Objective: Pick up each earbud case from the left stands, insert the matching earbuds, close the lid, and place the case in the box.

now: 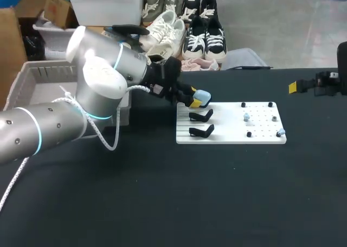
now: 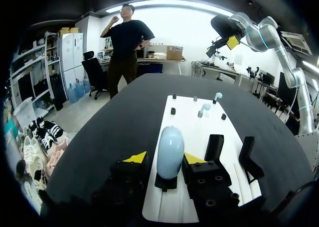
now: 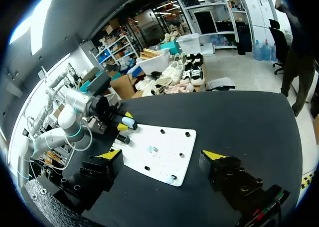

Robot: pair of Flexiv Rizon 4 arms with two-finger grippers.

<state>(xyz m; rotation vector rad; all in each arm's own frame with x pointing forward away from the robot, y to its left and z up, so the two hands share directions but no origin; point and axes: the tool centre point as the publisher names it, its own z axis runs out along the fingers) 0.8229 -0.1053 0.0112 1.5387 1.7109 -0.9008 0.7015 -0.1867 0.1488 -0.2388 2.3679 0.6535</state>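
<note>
One case (image 1: 201,98), three stands (image 2: 214,147), two earbuds (image 1: 246,117)

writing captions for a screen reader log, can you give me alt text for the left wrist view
A pale blue earbud case stands upright on a black stand between the left tool's open yellow-tipped fingers. The stand is on a white board beside two empty black stands.

- I work at a table (image 1: 162,203) with a flat, matte black top.
- Soft, even light lies on it; its far edge runs straight.
</note>
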